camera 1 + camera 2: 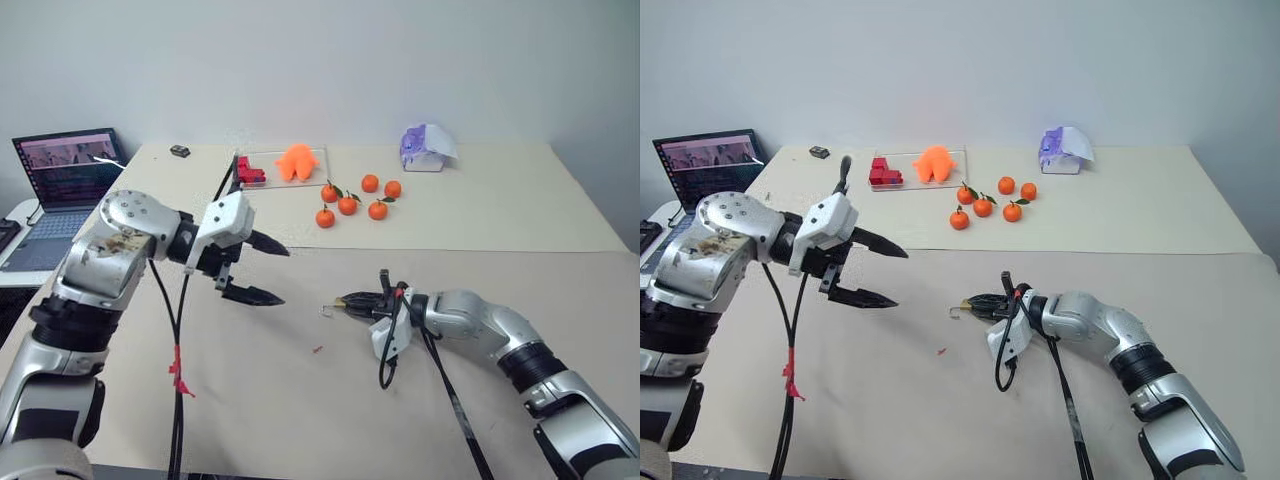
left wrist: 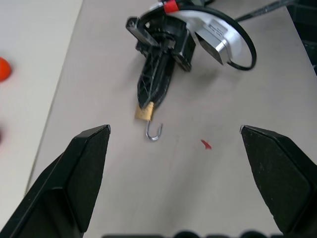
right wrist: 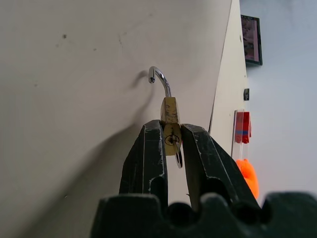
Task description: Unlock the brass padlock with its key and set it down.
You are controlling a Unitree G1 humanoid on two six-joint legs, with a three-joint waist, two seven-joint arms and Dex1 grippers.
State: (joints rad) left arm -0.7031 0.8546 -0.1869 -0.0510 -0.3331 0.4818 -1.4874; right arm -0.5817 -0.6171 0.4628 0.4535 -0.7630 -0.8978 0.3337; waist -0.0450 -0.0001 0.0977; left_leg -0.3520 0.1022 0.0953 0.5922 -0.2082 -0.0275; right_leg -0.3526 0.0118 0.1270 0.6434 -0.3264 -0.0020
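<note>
Brass padlock (image 3: 171,124) is sitting pinched between the two black fingers of the right gripper (image 1: 352,301), low over the middle of the beige table (image 1: 500,215), and its silvery shackle (image 2: 154,133) is hanging swung open like a hook, free end loose, pointing toward the robot's left. In the right wrist view a small metal ring is showing below the lock body's keyhole end, between the fingers (image 3: 148,158); whether the key is there I cannot tell. Off to the left, the left gripper (image 1: 267,270) is hovering above the table with its fingers spread wide, holding nothing and standing well apart from the lock. A tiny red scrap (image 1: 317,349) is lying on the table between the two arms. Farther back, six small oranges (image 1: 347,205) are clustered together, with an orange toy (image 1: 296,161) and a red block (image 1: 249,173) on a clear tray behind them. A laptop (image 1: 68,165) is standing open beyond the table's left edge.
</note>
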